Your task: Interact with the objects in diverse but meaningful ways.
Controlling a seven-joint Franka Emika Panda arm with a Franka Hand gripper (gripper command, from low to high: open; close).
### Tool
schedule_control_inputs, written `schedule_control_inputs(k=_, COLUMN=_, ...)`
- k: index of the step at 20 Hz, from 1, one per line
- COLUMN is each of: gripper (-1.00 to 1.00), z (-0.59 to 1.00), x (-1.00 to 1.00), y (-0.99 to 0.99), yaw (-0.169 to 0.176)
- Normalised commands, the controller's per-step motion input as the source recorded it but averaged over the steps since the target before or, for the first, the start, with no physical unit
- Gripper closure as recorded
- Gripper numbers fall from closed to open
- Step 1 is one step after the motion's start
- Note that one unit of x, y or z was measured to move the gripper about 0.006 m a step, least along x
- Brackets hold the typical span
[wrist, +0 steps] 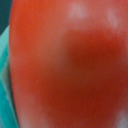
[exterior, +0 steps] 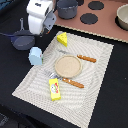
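A Franka arm's end effector (exterior: pixel 39 31) hovers at the far corner of the striped placemat (exterior: pixel 95 70), its fingers out of sight in the exterior view, so whether it is released or clenched cannot be told. The wrist view is filled edge to edge by the glossy skin of a red tomato (wrist: pixel 70 65), pressed close to the lens; it is not visible in the exterior view and appears to sit directly beneath or within the end effector. Just beside the arm rest a small grey saucepan (exterior: pixel 22 40) on the dark counter (exterior: pixel 112 100) and a light blue cup (exterior: pixel 35 55) at the mat's edge. A yellow cheese wedge (exterior: pixel 62 38) lies near the tan plate (exterior: pixel 67 65), which is flanked by an orange-handled fork (exterior: pixel 80 57) and knife (exterior: pixel 70 82). A yellow packet (exterior: pixel 54 89) lies nearer the camera. The tomato looks smooth, rigid and light, probably slippery; a grip across its widest part seems safest.
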Motion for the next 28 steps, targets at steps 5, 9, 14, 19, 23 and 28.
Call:
schedule_control_inputs(k=5, gripper=1.00, z=-0.18, x=-1.00, y=-0.26, yaw=-0.006)
schedule_control_inputs(k=9, gripper=1.00, z=-0.18, x=-0.84, y=-0.23, yaw=-0.010)
schedule_control_inputs(k=14, gripper=-1.00, z=-0.08, x=-0.35, y=-0.19, yaw=-0.090)
schedule_control_inputs(k=19, gripper=-1.00, z=0.00, x=0.00, y=-0.01, yaw=-0.113)
schedule_control_inputs(k=23, gripper=-1.00, z=0.00, x=0.00, y=0.00, yaw=-0.077)
schedule_control_inputs(k=28, gripper=-1.00, z=0.15, x=0.00, y=0.04, yaw=-0.091)
